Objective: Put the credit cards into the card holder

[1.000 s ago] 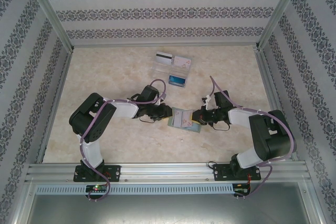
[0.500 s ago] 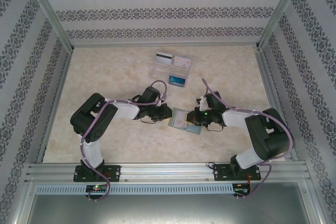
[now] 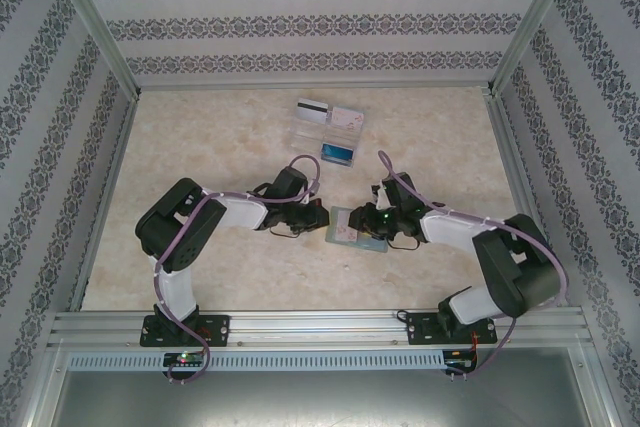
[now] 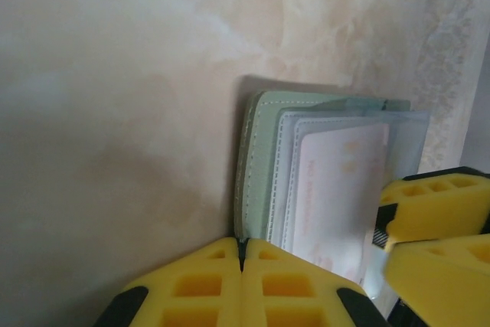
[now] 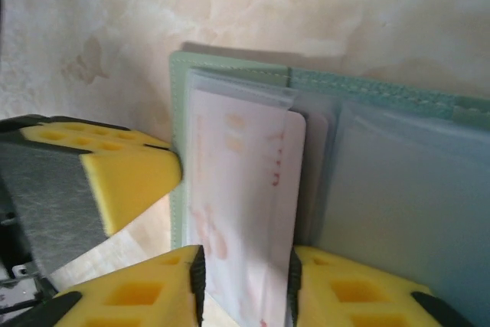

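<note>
The grey-green card holder (image 3: 352,228) lies open on the table between my two grippers. My left gripper (image 3: 318,217) is shut on the edge of its left cover (image 4: 245,244). A pale pink patterned card (image 5: 241,189) sits partly inside a clear inner pocket (image 4: 337,181). My right gripper (image 3: 377,219) stands over the card's near end, jaws a little apart (image 5: 245,266), one fingertip at each long edge. The white-grey striped card (image 3: 312,110), another pink card (image 3: 347,118) and the blue card (image 3: 338,153) lie in the tray.
The clear compartmented tray (image 3: 322,133) stands behind the grippers at mid-table. The left gripper's yellow finger (image 5: 115,174) shows at the holder's left edge, and the right gripper's fingers (image 4: 436,208) show at its right. Metal frame rails and patterned walls ring the table.
My right gripper has moved left over the card holder and the pink card has slid further into the pocket. The left gripper has just closed, nearly still.
</note>
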